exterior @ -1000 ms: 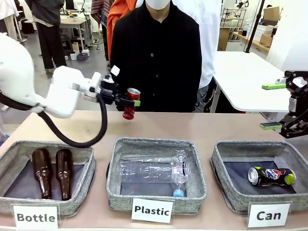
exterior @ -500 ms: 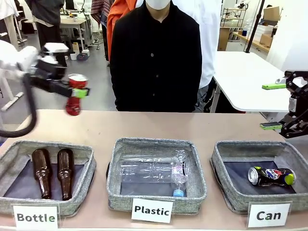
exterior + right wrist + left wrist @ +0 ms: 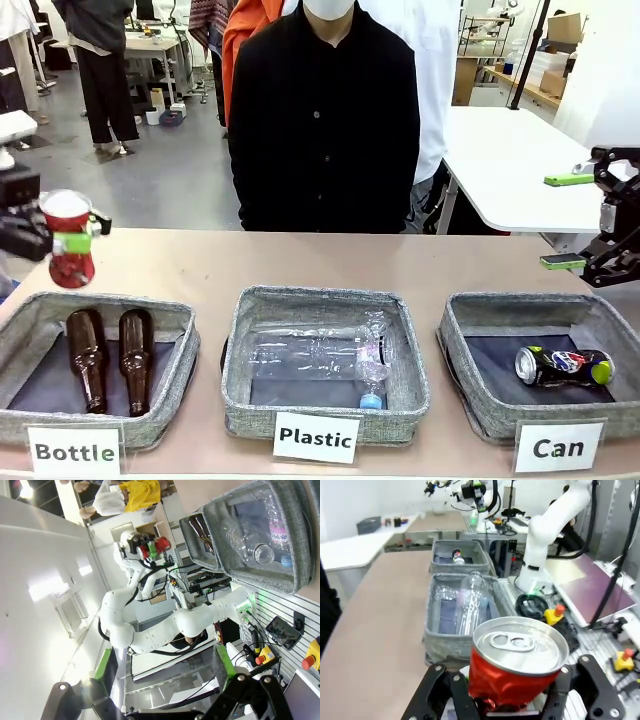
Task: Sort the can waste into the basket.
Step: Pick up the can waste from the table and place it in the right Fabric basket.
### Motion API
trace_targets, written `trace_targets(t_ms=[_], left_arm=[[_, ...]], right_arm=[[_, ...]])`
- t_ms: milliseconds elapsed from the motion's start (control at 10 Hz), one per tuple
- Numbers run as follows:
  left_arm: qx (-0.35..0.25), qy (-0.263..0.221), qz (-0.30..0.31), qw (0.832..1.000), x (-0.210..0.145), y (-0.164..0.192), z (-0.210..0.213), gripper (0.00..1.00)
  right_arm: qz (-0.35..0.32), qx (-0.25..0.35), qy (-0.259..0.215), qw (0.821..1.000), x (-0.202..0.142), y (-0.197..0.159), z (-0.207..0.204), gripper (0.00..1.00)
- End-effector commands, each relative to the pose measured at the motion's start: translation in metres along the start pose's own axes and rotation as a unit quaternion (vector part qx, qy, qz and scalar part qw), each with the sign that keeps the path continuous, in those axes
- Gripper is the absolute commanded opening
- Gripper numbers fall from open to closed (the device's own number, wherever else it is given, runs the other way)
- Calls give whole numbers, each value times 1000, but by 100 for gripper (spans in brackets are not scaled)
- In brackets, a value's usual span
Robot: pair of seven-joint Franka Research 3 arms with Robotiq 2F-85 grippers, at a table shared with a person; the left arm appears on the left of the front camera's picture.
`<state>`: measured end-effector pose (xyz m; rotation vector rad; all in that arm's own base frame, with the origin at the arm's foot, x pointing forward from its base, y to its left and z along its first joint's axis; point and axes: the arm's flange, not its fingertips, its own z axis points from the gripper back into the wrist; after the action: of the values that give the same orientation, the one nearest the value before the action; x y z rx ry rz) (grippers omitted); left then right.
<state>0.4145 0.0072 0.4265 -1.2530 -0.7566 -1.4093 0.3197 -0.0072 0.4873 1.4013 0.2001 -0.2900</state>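
Note:
My left gripper (image 3: 70, 242) is shut on the crushed red can (image 3: 67, 236) with a silver top, held in the air at the far left above the Bottle bin's back edge. In the left wrist view the same red can (image 3: 516, 667) sits upright between the black fingers. The dark can (image 3: 563, 366) lies on its side in the grey basket (image 3: 487, 412) behind the "Can" sign (image 3: 558, 447) at the right. My right gripper (image 3: 566, 220) hangs open and empty above that basket's far right corner, green pads apart.
The Bottle bin (image 3: 165, 420) at the left holds two brown bottles (image 3: 108, 358). The Plastic bin (image 3: 325, 418) in the middle holds a clear bottle (image 3: 320, 352). A person in black (image 3: 325, 110) stands at the far edge. Bare tabletop runs behind the bins.
My left arm has swung from in front of the person to the far left, carrying the red can with it. The right gripper has stayed still.

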Motion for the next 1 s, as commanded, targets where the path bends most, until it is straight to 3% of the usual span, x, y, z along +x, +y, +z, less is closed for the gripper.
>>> trace_targets(t_ms=[0, 100, 600, 700, 800, 900], left_arm=[[57, 29, -20, 998, -3, -16, -43, 0], [0, 0, 0, 1000, 0, 0, 0, 0], [10, 4, -9, 1000, -3, -1, -7, 0], [6, 0, -11, 1000, 37, 13, -65, 0], [18, -31, 8, 999, 95, 26, -131, 0], [21, -9, -18, 1000, 135, 29, -202, 0]], right_arm=[[-10, 1, -3, 1000, -2, 4, 0, 100], [-10, 1, -3, 1000, -2, 4, 0, 100], [-10, 1, -3, 1000, -2, 4, 0, 100], [0, 0, 0, 1000, 0, 0, 0, 100], [20, -60, -39, 997, -16, 16, 16, 100], [31, -147, -87, 985, -29, 16, 38, 100]])
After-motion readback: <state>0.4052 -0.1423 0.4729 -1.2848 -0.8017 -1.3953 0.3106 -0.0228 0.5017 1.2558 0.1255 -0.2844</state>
